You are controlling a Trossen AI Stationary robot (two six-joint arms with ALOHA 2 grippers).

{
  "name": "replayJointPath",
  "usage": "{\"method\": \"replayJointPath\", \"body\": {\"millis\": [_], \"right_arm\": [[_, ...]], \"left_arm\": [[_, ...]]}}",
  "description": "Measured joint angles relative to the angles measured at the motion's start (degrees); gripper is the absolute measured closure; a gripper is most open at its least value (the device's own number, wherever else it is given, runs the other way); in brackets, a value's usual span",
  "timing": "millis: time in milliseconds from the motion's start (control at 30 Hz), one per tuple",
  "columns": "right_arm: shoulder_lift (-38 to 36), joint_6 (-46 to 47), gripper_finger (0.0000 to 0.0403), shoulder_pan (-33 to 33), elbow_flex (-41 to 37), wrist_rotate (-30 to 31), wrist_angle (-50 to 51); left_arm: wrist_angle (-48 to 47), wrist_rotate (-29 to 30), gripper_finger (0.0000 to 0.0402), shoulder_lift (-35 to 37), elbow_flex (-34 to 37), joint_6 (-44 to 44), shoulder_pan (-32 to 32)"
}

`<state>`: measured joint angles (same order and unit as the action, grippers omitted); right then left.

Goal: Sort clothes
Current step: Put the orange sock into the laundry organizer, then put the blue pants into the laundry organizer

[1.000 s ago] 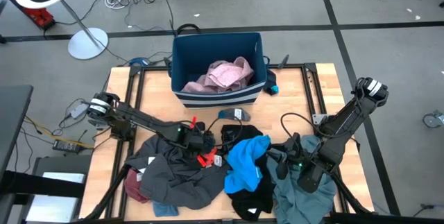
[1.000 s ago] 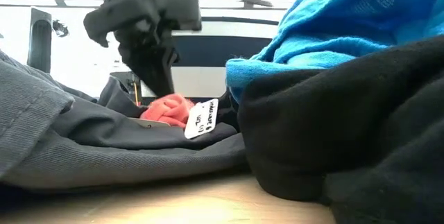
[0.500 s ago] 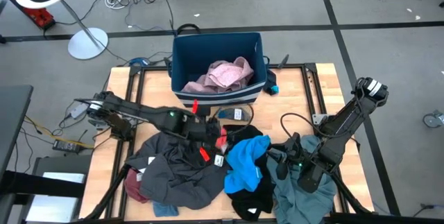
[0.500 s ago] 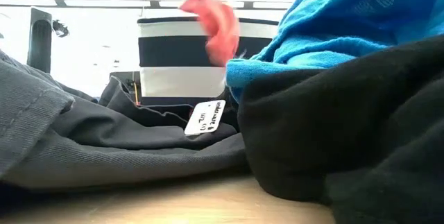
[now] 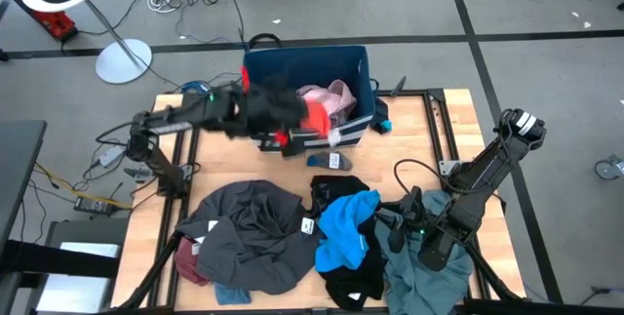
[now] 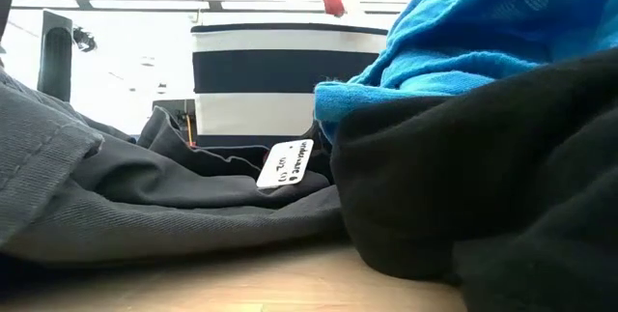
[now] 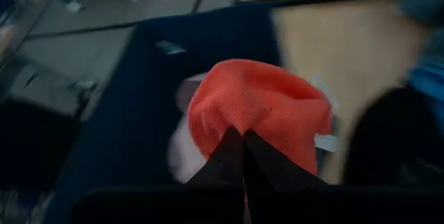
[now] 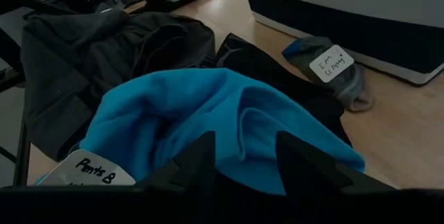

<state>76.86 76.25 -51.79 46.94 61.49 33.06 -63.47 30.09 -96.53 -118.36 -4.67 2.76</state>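
1. One small red garment (image 5: 315, 118) hangs pinched in our left gripper (image 5: 292, 115), whose fingers are closed on it over the front edge of the navy striped bin (image 5: 255, 71), where a pink garment (image 5: 327, 98) already lies.
2. We see the dark grey garment (image 5: 249, 237) and bright blue garment (image 5: 346, 229) heaped on the table (image 5: 458, 110).
3. Our right gripper (image 5: 393, 229) rests partly open beside the blue cloth, holding nothing.

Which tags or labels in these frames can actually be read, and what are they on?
"Pants B": white tag on the blue garment.
"EM" plus a second line too unclear to read: tag on the grey sock.
Handwritten tag on the dark grey garment: too blurred to read.
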Motion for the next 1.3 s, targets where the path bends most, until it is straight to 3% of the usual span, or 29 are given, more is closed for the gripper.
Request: {"method": "replayJointPath", "body": {"millis": [267, 500, 867, 967, 1067, 1300], "right_arm": [[0.0, -0.53, 0.025, 0.05, 0.0, 0.0, 0.02], [0.0, -1.51, 0.025, 0.11, 0.0, 0.2, 0.01], [-0.02, -1.51, 0.025, 0.11, 0.0, 0.31, 0.0], [-0.02, -1.51, 0.025, 0.11, 0.0, 0.33, 0.0], [-0.02, -1.51, 0.025, 0.11, 0.0, 0.35, 0.0], [-0.02, -2.48, 0.025, 0.11, 0.02, 0.39, 0.0]], "left_arm": [[1.94, -8.9, 0.0397, -0.14, -0.53, 1.95, 13.73], [2.94, -9.75, 0.0361, -0.38, -0.53, 6.46, 18.83], [2.59, -10.04, 0.0276, -0.38, -0.53, 6.77, 18.87], [0.04, -14.56, 0.0274, -0.37, -0.53, 5.84, 17.47], [-2.94, -18.1, 0.0273, -0.37, -0.53, 4.1, 14.26], [-6.64, -17.62, 0.0273, 0.94, -0.5, 6.29, 3.68]]}}
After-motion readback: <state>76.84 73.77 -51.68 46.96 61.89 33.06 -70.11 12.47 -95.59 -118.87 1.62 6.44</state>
